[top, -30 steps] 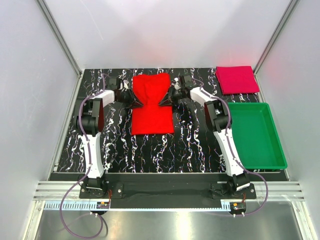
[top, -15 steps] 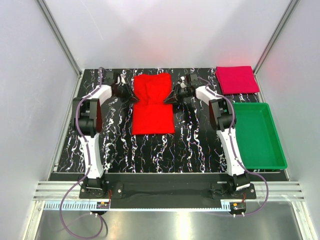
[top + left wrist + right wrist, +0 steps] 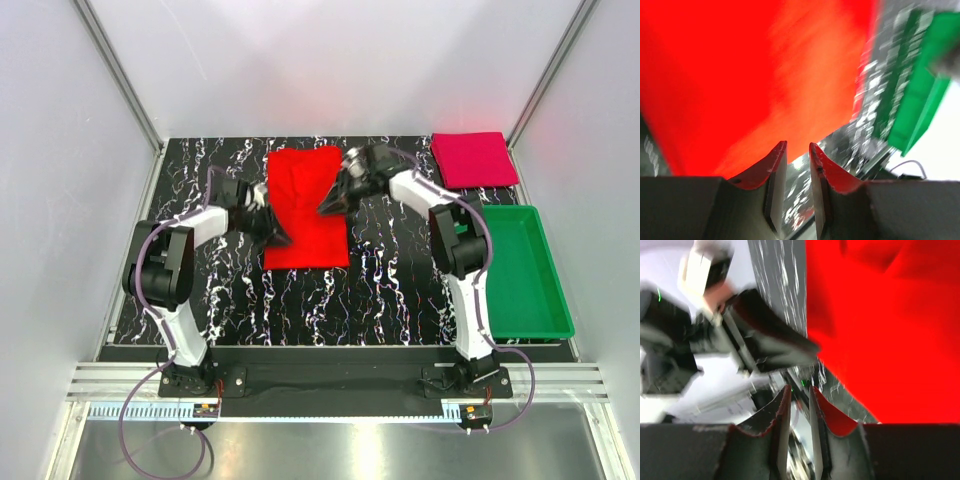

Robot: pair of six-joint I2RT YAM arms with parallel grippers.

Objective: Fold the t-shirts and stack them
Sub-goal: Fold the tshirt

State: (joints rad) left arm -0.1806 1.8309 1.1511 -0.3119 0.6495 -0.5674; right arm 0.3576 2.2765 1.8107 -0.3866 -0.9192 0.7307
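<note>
The bright red t-shirt lies as a long folded rectangle at the middle back of the table, filling much of the left wrist view and the right wrist view. My left gripper hovers at its near left edge; its jaws stand slightly apart with only table showing between them. My right gripper is over the shirt's right side, jaws narrowly apart and empty. The darker crimson t-shirt lies folded square at the back right corner.
A green plastic tray stands along the right edge, also seen in the left wrist view. The left arm shows blurred in the right wrist view. Grey walls close in the black marbled table.
The red shirt was pinched in at its waist between both grippers; now it lies with straight sides. The left gripper has moved nearer, the right one over the cloth. Both jaws have widened slightly.
</note>
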